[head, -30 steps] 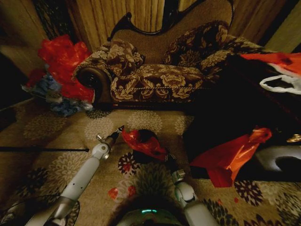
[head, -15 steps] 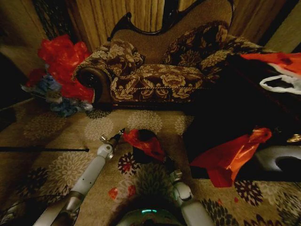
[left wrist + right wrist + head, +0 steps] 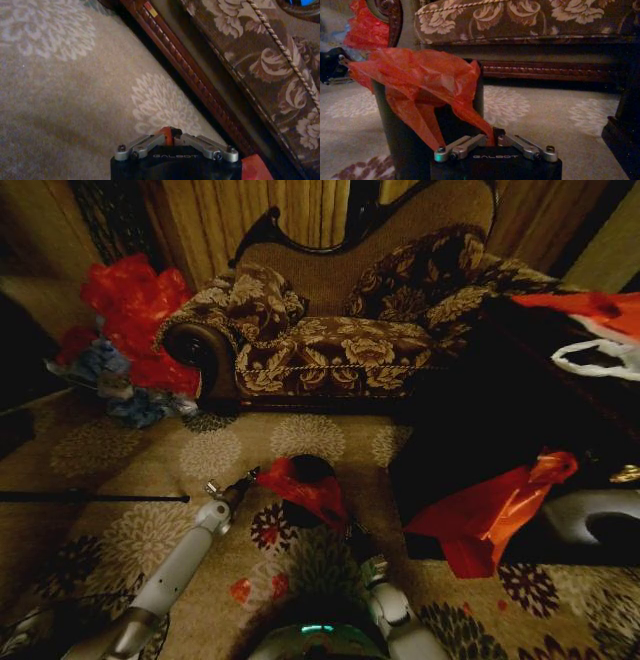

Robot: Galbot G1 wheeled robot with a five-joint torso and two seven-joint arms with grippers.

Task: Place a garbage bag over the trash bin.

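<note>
Crinkly bright-red plastic garbage bag (image 3: 422, 77) drapes over the matte black cylindrical trash bin (image 3: 402, 138), both grippers (left gripper (image 3: 247, 476), right gripper (image 3: 493, 141)) pinching its edges; spreading them evenly apart should open its mouth

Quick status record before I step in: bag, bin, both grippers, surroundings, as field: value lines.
garbage bag: red, crumpled, draped over the bin's rim, stretched between both grippers
trash bin: black, upright on the patterned carpet
left gripper: at the bin's left, fingers shut on a bag edge
right gripper: at the bin's near side, fingers shut on a bag edge
sofa: floral, behind the bin
</note>
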